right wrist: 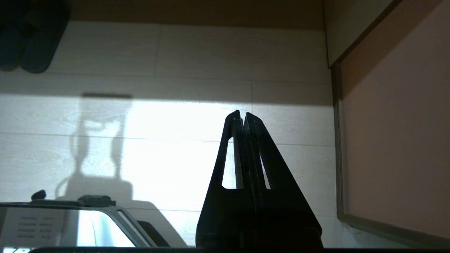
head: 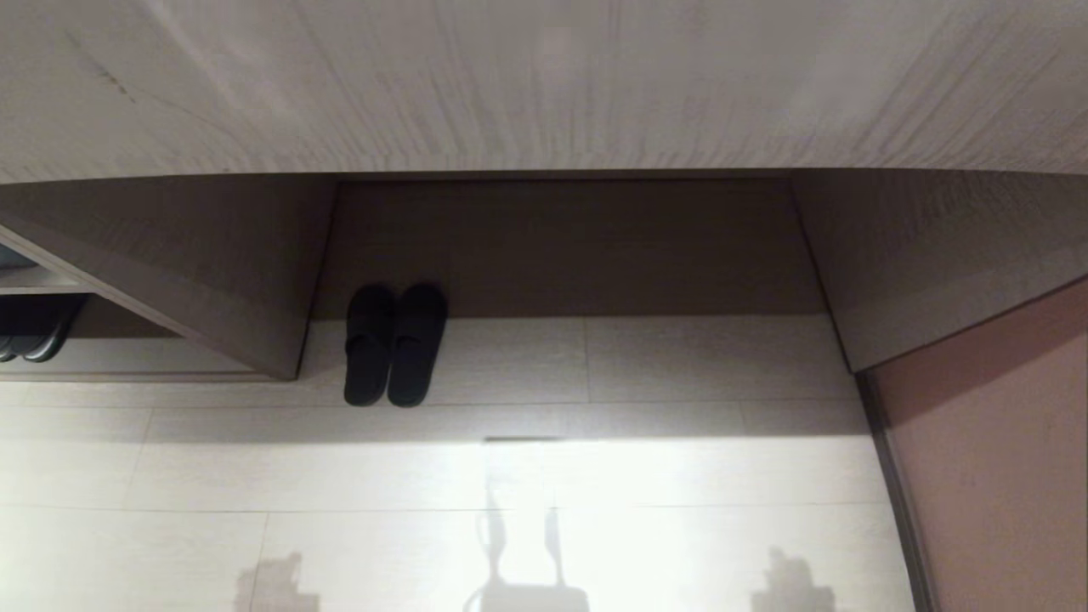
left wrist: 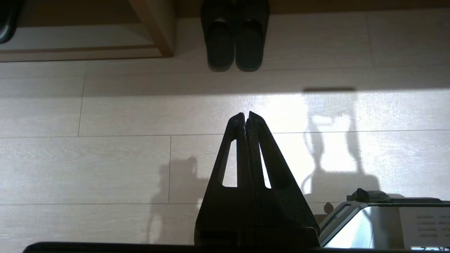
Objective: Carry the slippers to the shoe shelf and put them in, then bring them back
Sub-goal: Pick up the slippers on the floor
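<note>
The slippers (head: 393, 344), a plain black pair, lie side by side on the pale floor at the left end of the desk's knee recess, toes toward the back board. Both wrist views catch them too, the slippers (left wrist: 235, 38) ahead of the left arm and the slippers (right wrist: 31, 38) off to one side of the right arm. The shoe shelf (head: 127, 361) opens low at the far left, beyond a slanting side panel (head: 221, 289). My left gripper (left wrist: 246, 114) and right gripper (right wrist: 242, 113) hang shut and empty above the floor, well short of the slippers. Neither arm shows in the head view.
Another dark pair of shoes (head: 34, 336) sits inside the shoe shelf (left wrist: 81, 54). The desk top (head: 544, 85) overhangs the recess. A pinkish wall panel (head: 1003, 476) closes the right side. Part of my own base (left wrist: 386, 221) shows low between the arms.
</note>
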Tool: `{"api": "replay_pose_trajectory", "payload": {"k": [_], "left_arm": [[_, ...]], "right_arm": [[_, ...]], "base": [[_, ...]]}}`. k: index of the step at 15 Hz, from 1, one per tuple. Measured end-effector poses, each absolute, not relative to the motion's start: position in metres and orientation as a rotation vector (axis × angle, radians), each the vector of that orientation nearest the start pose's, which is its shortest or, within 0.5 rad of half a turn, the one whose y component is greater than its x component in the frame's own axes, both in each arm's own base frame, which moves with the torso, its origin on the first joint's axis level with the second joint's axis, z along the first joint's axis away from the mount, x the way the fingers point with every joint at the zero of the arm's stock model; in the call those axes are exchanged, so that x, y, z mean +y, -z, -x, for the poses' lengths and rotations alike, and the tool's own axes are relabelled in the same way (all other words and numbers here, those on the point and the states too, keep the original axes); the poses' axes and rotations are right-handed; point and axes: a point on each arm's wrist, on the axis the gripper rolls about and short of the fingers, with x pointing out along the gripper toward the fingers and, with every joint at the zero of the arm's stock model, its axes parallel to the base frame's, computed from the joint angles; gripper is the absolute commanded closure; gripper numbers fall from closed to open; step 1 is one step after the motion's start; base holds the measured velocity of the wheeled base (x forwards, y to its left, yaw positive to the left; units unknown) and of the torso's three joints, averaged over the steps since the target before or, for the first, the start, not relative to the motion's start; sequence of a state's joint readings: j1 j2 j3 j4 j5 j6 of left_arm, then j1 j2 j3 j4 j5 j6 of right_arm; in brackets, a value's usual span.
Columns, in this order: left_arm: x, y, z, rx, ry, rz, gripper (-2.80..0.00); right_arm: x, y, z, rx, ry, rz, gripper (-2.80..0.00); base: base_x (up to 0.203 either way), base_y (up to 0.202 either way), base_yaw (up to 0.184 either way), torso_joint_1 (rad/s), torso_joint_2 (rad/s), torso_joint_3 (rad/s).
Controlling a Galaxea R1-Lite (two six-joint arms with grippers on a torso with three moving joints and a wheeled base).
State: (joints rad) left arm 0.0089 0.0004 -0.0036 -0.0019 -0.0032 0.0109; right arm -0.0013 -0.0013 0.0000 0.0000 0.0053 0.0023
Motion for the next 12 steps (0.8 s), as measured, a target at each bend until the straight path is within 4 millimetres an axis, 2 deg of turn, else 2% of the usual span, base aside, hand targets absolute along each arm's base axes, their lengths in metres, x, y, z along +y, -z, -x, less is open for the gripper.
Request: {"api": "replay_pose_trajectory", "payload": {"k": [12], "left_arm": [[-0.0003,-0.0767,0.0230,-0.005,-0.006,-0.011,0.00]], "right_arm": [[0.0001,-0.0755,0.0229,-0.001,-0.004,-0.002,0.00]], "base": [[0.000,0.000,0.000,0.003,0.00,-0.197]]}}
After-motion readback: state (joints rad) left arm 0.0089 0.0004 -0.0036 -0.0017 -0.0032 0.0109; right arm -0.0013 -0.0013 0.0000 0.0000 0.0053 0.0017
